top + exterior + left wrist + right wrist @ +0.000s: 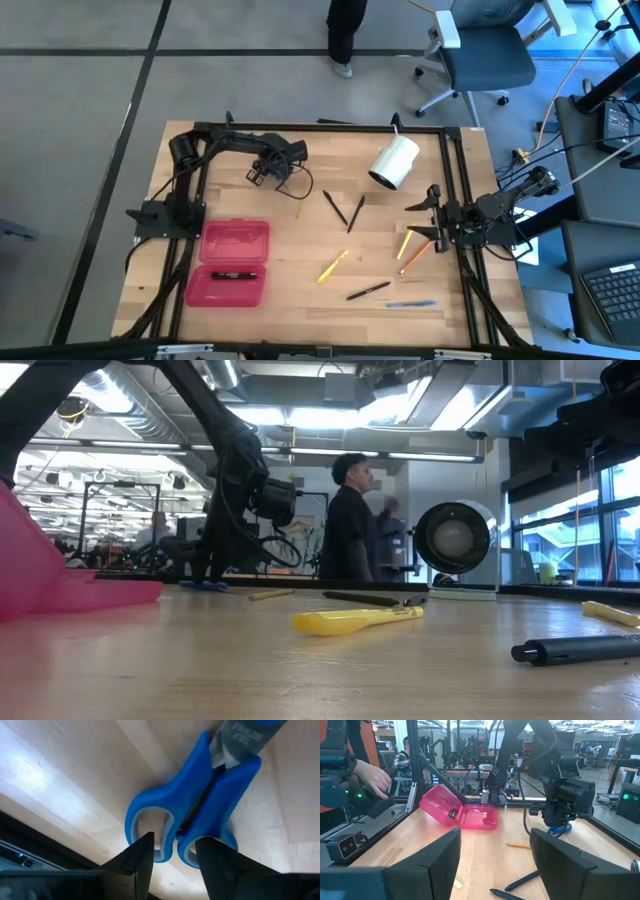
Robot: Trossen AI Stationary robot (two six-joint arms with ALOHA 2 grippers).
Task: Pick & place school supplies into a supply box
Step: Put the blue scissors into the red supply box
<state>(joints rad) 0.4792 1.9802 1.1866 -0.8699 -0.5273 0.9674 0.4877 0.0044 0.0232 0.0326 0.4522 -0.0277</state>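
The blue-handled scissors [200,805] lie flat on the wood at the table's far left, under my left gripper [175,855] [262,172], which is part open at their handles. The red case [232,262] lies open near the left edge, with a black pen [232,274] in its near half. Loose on the table are two black pens [335,207], a yellow one [332,266], another black one [368,291], a blue one [410,303] and yellow and orange ones [410,250]. My right gripper [428,215] waits open at the right edge. My left gripper is about to pinch the scissors by the inner bars of the two finger loops [175,840], where the handles meet. One finger [142,857] stands in each loop. The fingers come from above, pointing down. The scissors lie on the table.
A white cylinder [393,162] lies on its side at the far middle. Black frame rails run along the table's edges. A person [350,520] stands beyond the far edge, and a hand [375,777] shows past the left side. Bare wood lies between the case and the pens.
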